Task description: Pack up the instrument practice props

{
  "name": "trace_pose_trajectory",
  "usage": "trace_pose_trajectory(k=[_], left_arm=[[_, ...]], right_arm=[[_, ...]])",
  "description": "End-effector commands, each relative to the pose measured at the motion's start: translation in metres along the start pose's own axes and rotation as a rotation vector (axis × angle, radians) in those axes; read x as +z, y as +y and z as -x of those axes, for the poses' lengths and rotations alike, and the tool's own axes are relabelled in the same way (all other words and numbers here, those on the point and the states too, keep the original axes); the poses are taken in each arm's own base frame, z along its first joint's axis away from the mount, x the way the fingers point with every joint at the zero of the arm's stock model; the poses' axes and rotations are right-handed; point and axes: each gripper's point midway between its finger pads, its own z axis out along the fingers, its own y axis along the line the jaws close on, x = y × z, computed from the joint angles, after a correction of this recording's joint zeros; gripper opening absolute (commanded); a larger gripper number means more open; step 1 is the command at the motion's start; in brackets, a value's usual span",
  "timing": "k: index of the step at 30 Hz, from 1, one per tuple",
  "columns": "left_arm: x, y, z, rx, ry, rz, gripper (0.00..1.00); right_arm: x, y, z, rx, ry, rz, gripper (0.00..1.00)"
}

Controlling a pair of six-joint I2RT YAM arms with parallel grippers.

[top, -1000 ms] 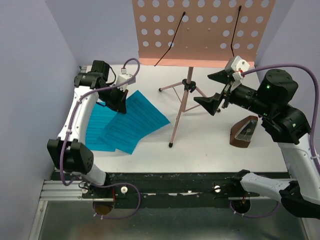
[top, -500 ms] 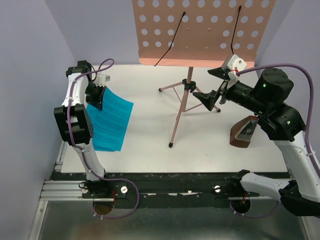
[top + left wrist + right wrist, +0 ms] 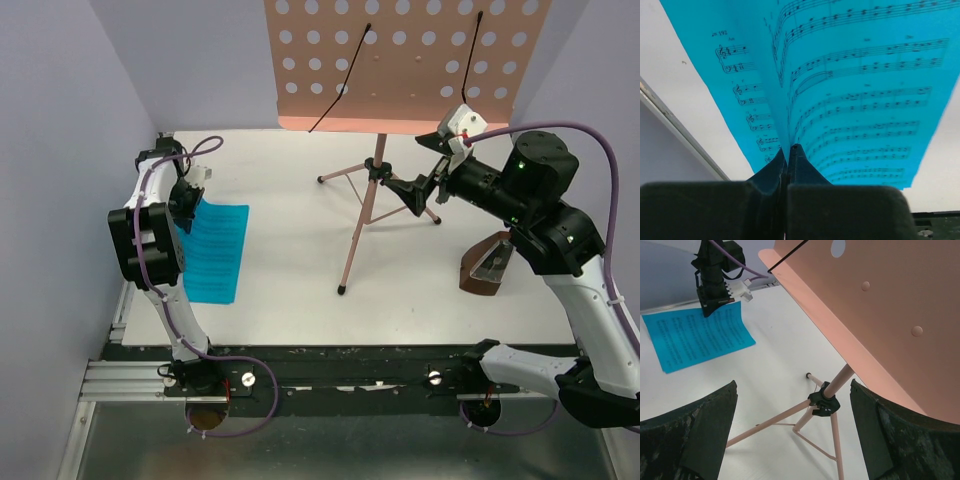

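Left fingers [image 3: 765, 181] on sheet [image 3: 212, 252], lengthwise near-far.

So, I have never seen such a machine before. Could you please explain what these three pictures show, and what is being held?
These are two robot arms bolted to the near edge of a white table. The wide picture comes from a fixed camera above and behind them: the left arm is on the left, the right arm on the right. The other two come from a small camera on each wrist, so the dark shapes at the bottom belong to that arm itself. On the table are a pink music stand on a tripod, a blue sheet of printed music and a small brown wedge-shaped block. The left fingers are shut on the edge of the blue sheet. The right fingers are open, pointing at the stand's tripod joint, holding nothing.
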Motion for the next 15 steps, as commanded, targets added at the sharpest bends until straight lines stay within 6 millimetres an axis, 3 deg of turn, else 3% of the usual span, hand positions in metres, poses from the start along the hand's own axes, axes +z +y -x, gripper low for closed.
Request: trace_pose_trajectory(k=[1, 5, 11, 15], left_arm=[[0.003, 0.023, -0.002, -0.014, -0.007, 0.128, 0.00], [0.009, 0.030, -0.006, -0.024, 0.004, 0.165, 0.02], [0.011, 0.041, -0.008, -0.033, 0.011, 0.233, 0.32], [0.013, 0.043, -0.014, -0.036, 0.026, 0.250, 0.39]], right_arm=[[-0.003, -0.009, 0.014, -0.023, -0.033, -0.033, 1.00], [-0.004, -0.008, 0.013, -0.017, -0.034, -0.032, 1.00], [-0.006, -0.008, 0.010, -0.024, -0.026, -0.035, 1.00], [-0.006, -0.007, 0.006, -0.019, -0.019, -0.037, 1.00]])
